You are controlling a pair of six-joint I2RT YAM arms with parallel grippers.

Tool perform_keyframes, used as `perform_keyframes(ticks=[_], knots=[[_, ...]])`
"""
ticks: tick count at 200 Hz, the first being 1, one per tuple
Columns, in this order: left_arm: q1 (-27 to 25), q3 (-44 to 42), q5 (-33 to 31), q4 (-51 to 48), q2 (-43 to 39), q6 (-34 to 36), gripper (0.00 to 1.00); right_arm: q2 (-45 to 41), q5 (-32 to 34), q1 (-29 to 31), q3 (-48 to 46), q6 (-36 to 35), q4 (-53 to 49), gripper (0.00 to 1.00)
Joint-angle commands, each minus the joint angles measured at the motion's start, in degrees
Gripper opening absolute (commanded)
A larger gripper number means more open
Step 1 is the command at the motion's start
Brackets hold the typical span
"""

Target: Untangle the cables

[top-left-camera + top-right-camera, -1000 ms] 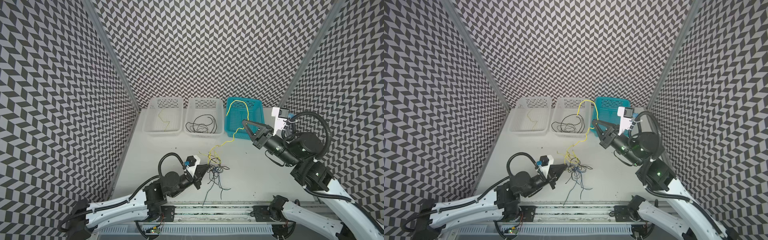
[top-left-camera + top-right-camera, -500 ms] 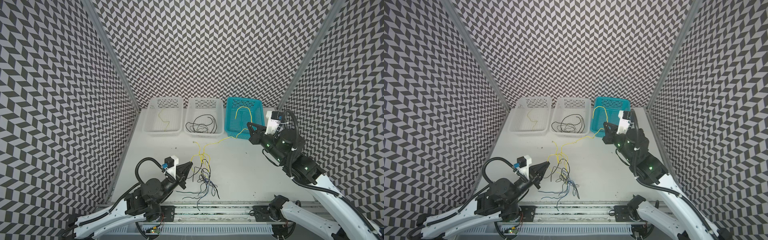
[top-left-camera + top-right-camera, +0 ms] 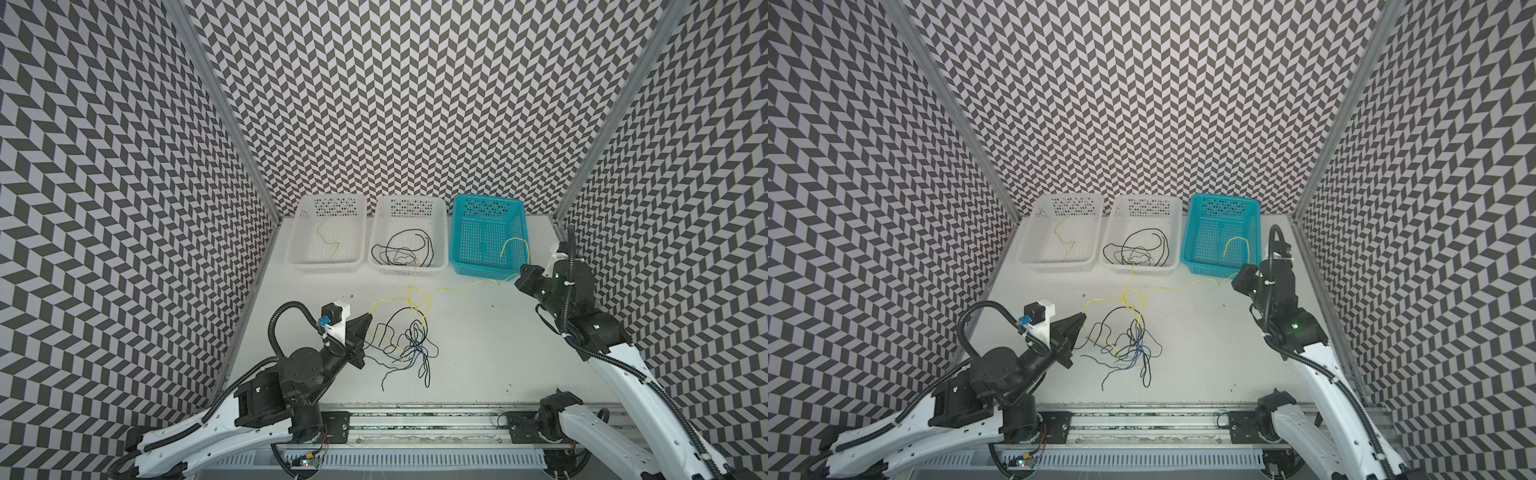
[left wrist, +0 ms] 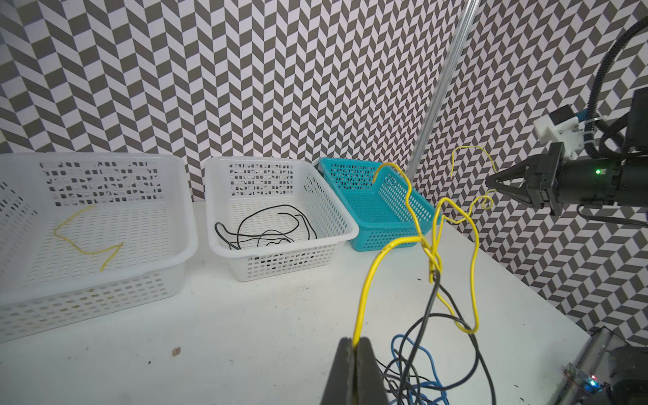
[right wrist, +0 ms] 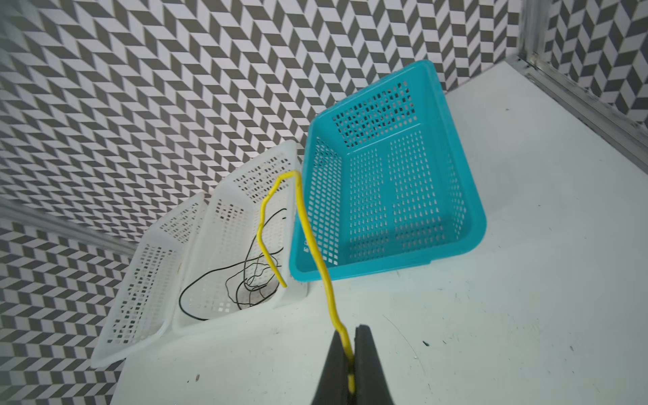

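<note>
cables (image 4: 433,266) in left tool (image 4: 355,342), wrist view

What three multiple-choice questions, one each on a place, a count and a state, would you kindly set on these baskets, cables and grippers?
1. Which basket holds the black cables?
A. the left white basket
B. the middle white basket
C. the teal basket

2. How many baskets stand in the row at the back?
A. two
B. three
C. four

3. How is the left gripper?
A. wide open
B. shut on nothing
C. shut on a yellow cable

Answers:
1 B: in both top views, black loops lie in the middle one only.
2 B: two white and one teal stand side by side.
3 C: the left wrist view shows it pinching the yellow strand.
</note>
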Motion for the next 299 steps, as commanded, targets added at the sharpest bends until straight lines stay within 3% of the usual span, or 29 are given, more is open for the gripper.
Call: perform_keyframes(ticks=[1, 53, 101, 148, 204, 256, 299], knots=[[0.5, 6.0, -7.6, -7.9, -0.4, -0.5, 0.00, -1.3, 4.1, -3.6, -1.0, 2.9, -0.8, 0.00], [0.7, 8.8, -11.1, -13.1, -2.4, 0.3, 0.00, -3.0, 4.5, -7.7, -2.3, 4.2, -2.8, 0.00], [1.3, 8.1, -8.0, -8.8, 1.9, 1.1, 0.00, -2.5, -13.8, -7.7, 0.3, 3.2, 2.2, 0.00], [5.4, 8.7, -2.4, -7.7, 5.8, 6.9, 0.00, -0.7, -23.3, -5.6, 7.8, 1.0, 2.0, 0.00], [15.5, 6.4, 5.4, -8.1, 3.9, 13.4, 0.00, 8.6, -11.2, 11.6, 19.4, -9.8, 5.1, 0.00], [22.7, 2.0, 14.5, -6.3, 0.2, 10.5, 0.00, 25.6, -5.9, 21.1, 35.9, -17.1, 7.4, 0.00], [23.0, 0.7, 16.6, -6.4, -0.5, 11.6, 0.00, 41.9, -7.6, 23.8, 52.5, -19.0, 10.2, 0.00]])
